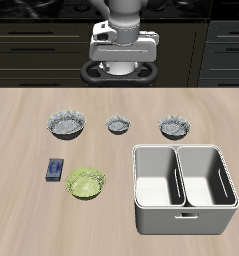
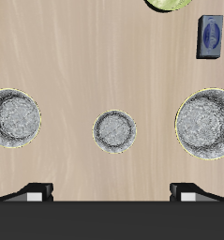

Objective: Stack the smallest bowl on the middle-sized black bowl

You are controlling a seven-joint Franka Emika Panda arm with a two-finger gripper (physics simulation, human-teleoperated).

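Observation:
The smallest bowl (image 1: 118, 124) is dark with a smooth, round rim and a speckled inside. It stands on the table between two larger bowls of the same kind, and it also shows in the wrist view (image 2: 114, 131). The middle-sized black bowl (image 1: 175, 125) stands beside it, apart from it, near the white bin's back edge, and it shows in the wrist view too (image 2: 12, 118). My gripper (image 1: 121, 62) hangs high above the table's back, behind the smallest bowl. It is open and empty. In the wrist view (image 2: 112, 190) its fingertips (image 2: 34, 191) stand wide apart.
The largest dark bowl (image 1: 66, 123) (image 2: 210, 124) stands on the smallest bowl's other side. A yellow-green bowl (image 1: 86, 183) (image 2: 170, 4) and a small blue object (image 1: 55, 170) (image 2: 210, 36) lie nearer the front edge. A white two-compartment bin (image 1: 183, 152) stands at the front.

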